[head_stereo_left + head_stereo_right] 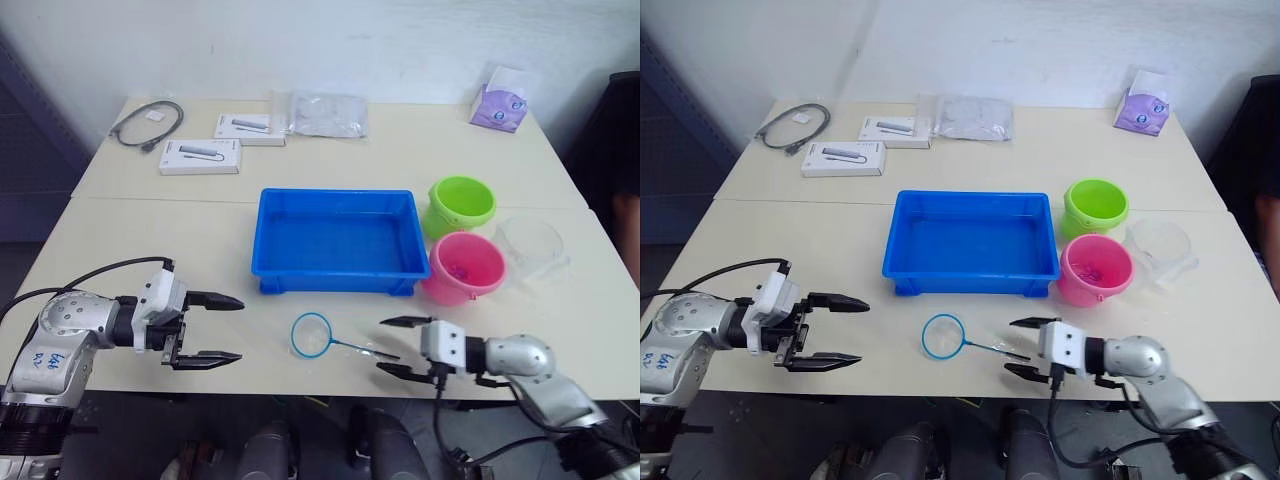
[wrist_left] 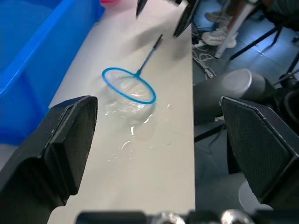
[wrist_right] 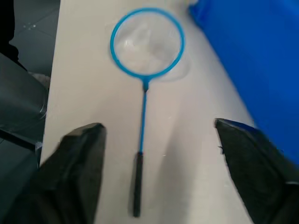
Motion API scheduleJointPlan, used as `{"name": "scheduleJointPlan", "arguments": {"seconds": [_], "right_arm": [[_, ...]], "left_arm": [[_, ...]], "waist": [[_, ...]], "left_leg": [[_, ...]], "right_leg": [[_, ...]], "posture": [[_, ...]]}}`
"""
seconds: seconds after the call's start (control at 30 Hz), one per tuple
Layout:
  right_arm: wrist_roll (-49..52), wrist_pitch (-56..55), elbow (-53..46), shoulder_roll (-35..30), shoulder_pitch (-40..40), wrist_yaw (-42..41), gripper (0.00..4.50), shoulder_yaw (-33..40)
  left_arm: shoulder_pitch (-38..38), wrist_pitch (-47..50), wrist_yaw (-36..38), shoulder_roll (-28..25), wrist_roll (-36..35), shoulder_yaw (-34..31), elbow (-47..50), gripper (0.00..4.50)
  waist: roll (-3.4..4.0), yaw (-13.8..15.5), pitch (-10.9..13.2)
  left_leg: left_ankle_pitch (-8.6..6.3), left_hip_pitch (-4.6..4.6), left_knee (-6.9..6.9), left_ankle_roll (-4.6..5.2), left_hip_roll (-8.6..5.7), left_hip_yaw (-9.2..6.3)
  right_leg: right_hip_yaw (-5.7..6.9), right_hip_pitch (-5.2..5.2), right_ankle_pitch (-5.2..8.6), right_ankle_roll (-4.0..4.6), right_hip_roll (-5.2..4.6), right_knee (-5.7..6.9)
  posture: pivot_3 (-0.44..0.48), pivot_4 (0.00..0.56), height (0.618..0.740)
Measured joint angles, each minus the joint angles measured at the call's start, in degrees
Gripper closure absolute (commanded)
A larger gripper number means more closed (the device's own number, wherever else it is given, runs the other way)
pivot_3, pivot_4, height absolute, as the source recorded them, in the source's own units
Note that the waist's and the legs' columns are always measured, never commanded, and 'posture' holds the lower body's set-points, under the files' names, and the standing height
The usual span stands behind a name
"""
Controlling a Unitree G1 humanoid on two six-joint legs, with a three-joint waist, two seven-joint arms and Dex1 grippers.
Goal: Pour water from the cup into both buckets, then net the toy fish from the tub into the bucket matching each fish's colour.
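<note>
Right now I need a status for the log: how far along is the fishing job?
Tub looks fishless; pink bits sit in the pink bucket, so netting seems largely done. Net lies on the table, right tool open around its handle. Green bucket's contents can't be confirmed.

The tub (image 1: 337, 243) sits mid-table. Just right of it stand the two buckets (image 1: 461, 205), one behind the other, the nearer one (image 1: 466, 267) holding a few small things, perhaps toy fish (image 1: 460, 268), though they are too small to tell. The cup (image 1: 530, 247) rests right of the buckets, close beside them. The net (image 1: 312, 335) lies on the table in front of the tub, near the front edge, its hoop to the left and its handle running right. Behind the tub, along the far side, lie a cable (image 1: 148, 124), two flat boxes (image 1: 200, 156), a bag (image 1: 321, 113) and, far right, a tissue pack (image 1: 501, 104).
</note>
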State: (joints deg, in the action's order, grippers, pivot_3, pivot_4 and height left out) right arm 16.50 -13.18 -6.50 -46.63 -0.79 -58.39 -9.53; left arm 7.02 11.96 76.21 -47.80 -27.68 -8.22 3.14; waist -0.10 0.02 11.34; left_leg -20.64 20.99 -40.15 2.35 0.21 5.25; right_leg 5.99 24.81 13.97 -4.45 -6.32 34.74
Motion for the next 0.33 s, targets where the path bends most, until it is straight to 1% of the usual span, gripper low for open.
{"name": "scheduleJointPlan", "arguments": {"seconds": [0.1, 0.17, 0.27, 0.33], "right_arm": [[6.63, 2.45, -8.7, -6.08, 11.21, -2.82, 0.04, 11.32], [10.82, 4.61, -12.5, -8.49, 19.45, -5.52, 0.04, 23.59], [13.99, 4.14, -11.7, -9.39, 26.37, -11.83, 0.04, 41.81], [14.32, 3.49, -8.75, -9.4, 26.68, -14.36, 0.04, 46.88]], "left_arm": [[-1.91, -1.86, -3.86, -0.12, 1.88, -3.05, -2.42, 0.0], [-3.35, -3.36, -5.63, -0.88, 2.73, -5.61, -4.18, 0.0], [-4.91, -5.7, -6.61, -2.59, 3.55, -9.18, -6.92, 0.0], [-5.03, -6.77, -7.08, -2.52, 3.55, -10.37, -8.32, 0.0]], "waist": [[0.0, 0.42, 0.0], [-0.01, 0.9, 0.0], [-0.07, 1.05, -0.04], [-0.1, 1.05, -0.06]], "left_leg": [[-0.01, 0.01, 0.05, 0.0, 0.01, -0.03], [-0.05, -0.1, 0.06, 0.05, 0.01, 0.0], [-0.37, -0.52, 0.17, 0.1, 0.08, 0.07], [-0.42, -0.62, 0.19, 0.11, 0.11, 0.07]], "right_leg": [[0.03, -0.02, 0.0, 0.0, 0.0, -0.07], [0.0, -0.14, -0.01, -0.02, 0.0, -0.26], [-0.08, -0.46, -0.01, -0.02, 0.0, -0.49], [-0.1, -0.54, -0.01, -0.01, 0.0, -0.54]], "posture": [[0.0, 0.15, 0.74], [0.0, 0.15, 0.74], [0.0, 0.15, 0.74], [0.0, 0.15, 0.74]]}}
